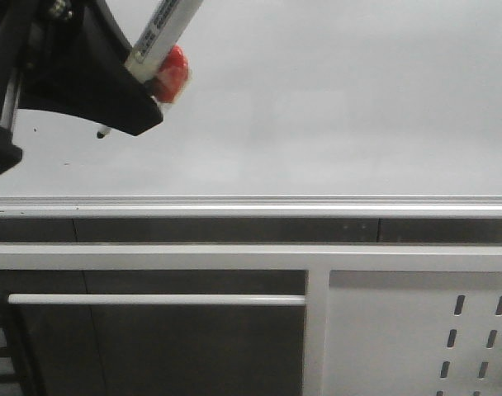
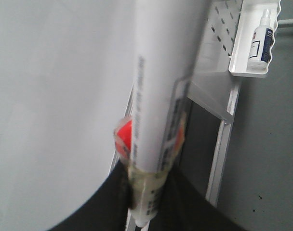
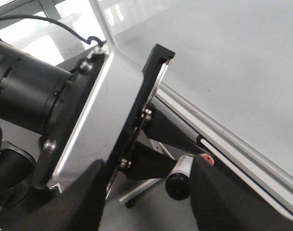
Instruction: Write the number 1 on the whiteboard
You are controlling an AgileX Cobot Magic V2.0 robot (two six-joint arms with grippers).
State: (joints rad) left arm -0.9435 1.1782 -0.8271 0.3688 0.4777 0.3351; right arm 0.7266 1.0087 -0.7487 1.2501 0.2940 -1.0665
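Observation:
The whiteboard fills the upper part of the front view, pale grey and glossy. My left gripper is at its upper left, shut on a white marker pen wrapped in red tape. The pen's dark tip hangs just below the black finger, close to the board. In the left wrist view the marker pen runs up from the gripper, with the whiteboard beside it. My right gripper is open, its fingers wide apart, looking at the marker pen's black end. The number 1 is out of view.
A silver rail runs along the board's bottom edge. Below it are a white frame bar and a white perforated panel. A spray bottle stands on a white shelf. The left arm's silver wrist housing sits close before the right gripper.

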